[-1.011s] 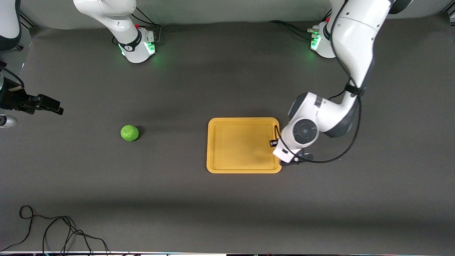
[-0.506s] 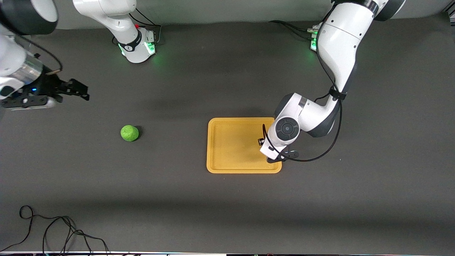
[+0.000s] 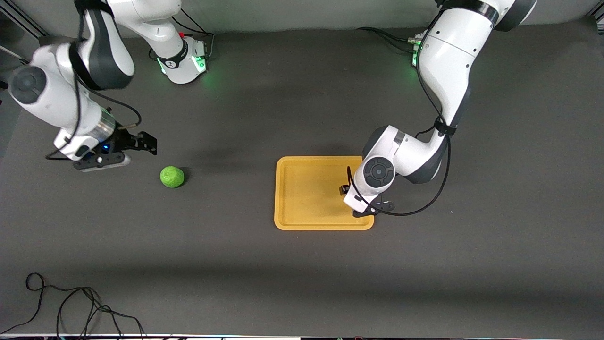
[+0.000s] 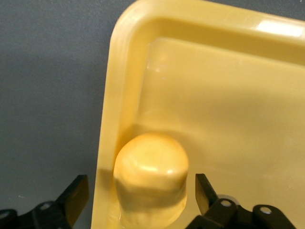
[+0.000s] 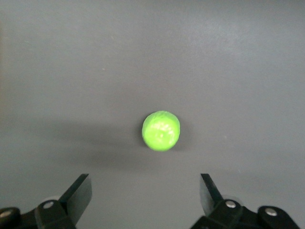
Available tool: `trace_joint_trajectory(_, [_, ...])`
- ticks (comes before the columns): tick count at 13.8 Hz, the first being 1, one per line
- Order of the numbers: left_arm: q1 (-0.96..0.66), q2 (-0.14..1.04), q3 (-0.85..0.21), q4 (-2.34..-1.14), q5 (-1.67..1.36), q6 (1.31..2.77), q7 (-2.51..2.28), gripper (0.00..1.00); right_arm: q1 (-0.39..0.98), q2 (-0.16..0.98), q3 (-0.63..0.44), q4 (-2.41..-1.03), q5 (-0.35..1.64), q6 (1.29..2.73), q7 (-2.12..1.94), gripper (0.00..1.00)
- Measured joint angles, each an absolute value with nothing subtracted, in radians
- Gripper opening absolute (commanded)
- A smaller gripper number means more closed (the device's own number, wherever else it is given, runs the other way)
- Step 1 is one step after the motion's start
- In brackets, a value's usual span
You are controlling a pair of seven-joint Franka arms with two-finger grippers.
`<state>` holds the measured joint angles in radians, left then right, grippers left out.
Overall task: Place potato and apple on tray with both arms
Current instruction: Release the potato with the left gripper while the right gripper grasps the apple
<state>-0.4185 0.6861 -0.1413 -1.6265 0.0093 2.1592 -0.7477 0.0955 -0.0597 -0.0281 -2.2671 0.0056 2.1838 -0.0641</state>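
The yellow-orange tray (image 3: 306, 193) lies mid-table. My left arm's wrist (image 3: 377, 172) hangs over the tray's end toward the left arm and hides the potato in the front view. In the left wrist view the yellow-tan potato (image 4: 151, 183) rests in the tray (image 4: 112, 95) against its rim. My left gripper (image 4: 142, 195) is open around it, with a gap on each side. The green apple (image 3: 172, 176) lies on the table toward the right arm's end. My right gripper (image 3: 144, 143) is open and empty beside it, and the apple (image 5: 161, 130) shows ahead of the open right gripper (image 5: 144, 191).
Black cables (image 3: 71, 307) lie at the table's edge nearest the front camera, at the right arm's end. The green-lit arm bases (image 3: 184, 61) (image 3: 424, 54) stand along the edge farthest from that camera.
My right arm has swung in from the table's end to beside the apple. My left gripper has moved a little farther in over the tray.
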Motion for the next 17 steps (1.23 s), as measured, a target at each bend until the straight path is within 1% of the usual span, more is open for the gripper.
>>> trace_joint_trajectory(3, [-0.415,0.672,-0.13,-1.606,0.012,2.146,-0.748,1.0,0.094,0.092,-0.033,-2.291,0.006,2.374,-0.071,1.0])
trace_joint_trajectory(6, [-0.361,0.57,-0.113,-1.581,0.037,2.059,-0.733,1.0,0.093,0.234,-0.034,-2.29,0.006,2.512,-0.071,1.0])
trace_joint_trajectory(9, [-0.257,0.44,-0.106,-1.582,0.072,1.952,-0.611,1.0,0.093,0.315,-0.034,-2.29,0.006,2.552,-0.071,1.0])
trace_joint_trajectory(11, [-0.17,0.366,-0.102,-1.585,0.081,1.861,-0.449,1.0,0.094,0.341,-0.034,-2.294,0.006,2.551,-0.071,1.0])
trace_joint_trajectory(12, [-0.125,0.332,-0.101,-1.589,0.087,1.824,-0.361,1.0,0.093,0.346,-0.034,-2.299,0.006,2.551,-0.071,0.98])
trace_joint_trajectory(13, [-0.08,0.295,-0.1,-1.597,0.089,1.806,-0.277,1.0,0.093,0.346,-0.035,-2.306,0.006,2.549,-0.071,0.79])
trace_joint_trajectory(14, [-0.038,0.254,-0.099,-1.614,0.091,1.8,-0.199,1.0,0.093,0.346,-0.035,-2.31,0.006,2.546,-0.071,0.42])
trace_joint_trajectory(15, [0.0,0.21,-0.099,-1.641,0.091,1.798,-0.126,1.0,0.093,0.346,-0.035,-2.311,0.006,2.54,-0.07,0.21])
trace_joint_trajectory(16, [0.028,0.172,-0.098,-1.67,0.091,1.798,-0.068,1.0,0.093,0.344,-0.035,-2.311,0.006,2.533,-0.07,0.07])
trace_joint_trajectory(17, [0.05,0.14,-0.098,-1.698,0.091,1.798,-0.03,1.0,0.093,0.339,-0.035,-2.31,0.006,2.526,-0.07,0.0])
